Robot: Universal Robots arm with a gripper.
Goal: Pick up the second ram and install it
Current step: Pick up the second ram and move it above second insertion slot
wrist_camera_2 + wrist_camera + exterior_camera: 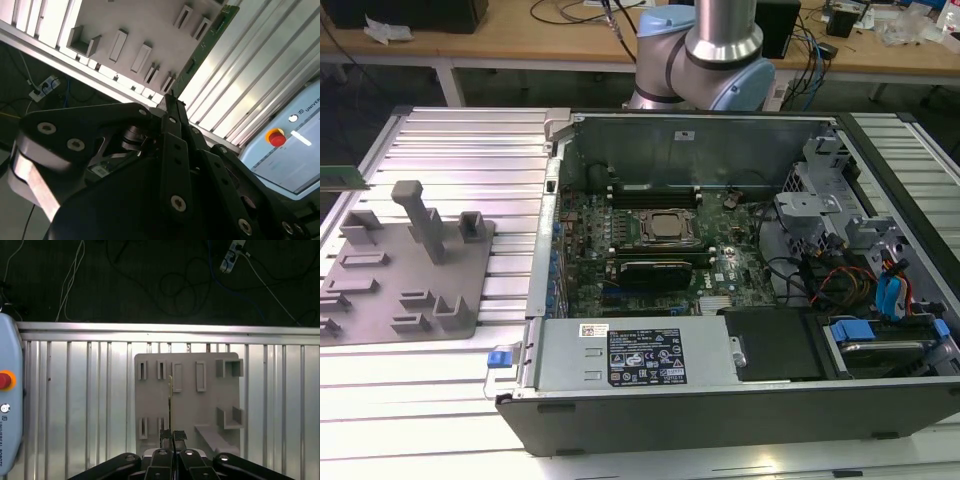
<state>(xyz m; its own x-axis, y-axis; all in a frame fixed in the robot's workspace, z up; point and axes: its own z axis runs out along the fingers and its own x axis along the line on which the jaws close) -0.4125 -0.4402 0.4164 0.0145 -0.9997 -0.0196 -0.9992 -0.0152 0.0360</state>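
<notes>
The second ram [170, 395] hangs edge-on, clamped in the gripper [172, 435] over the grey holder tray [190, 410]. Pick-up looks done. Installing remains and will need square alignment with the slot.

Light: bright, even, from above.
Glare: the metal tabletop [420, 400] shines white, most on its near strip in the exterior view.
Shadows: dark patches inside the computer case [690, 150]; floor [150, 280] almost black.
Pincer [170, 100]: dark, in shade; the second ram [212, 40] it grips is lit.
</notes>
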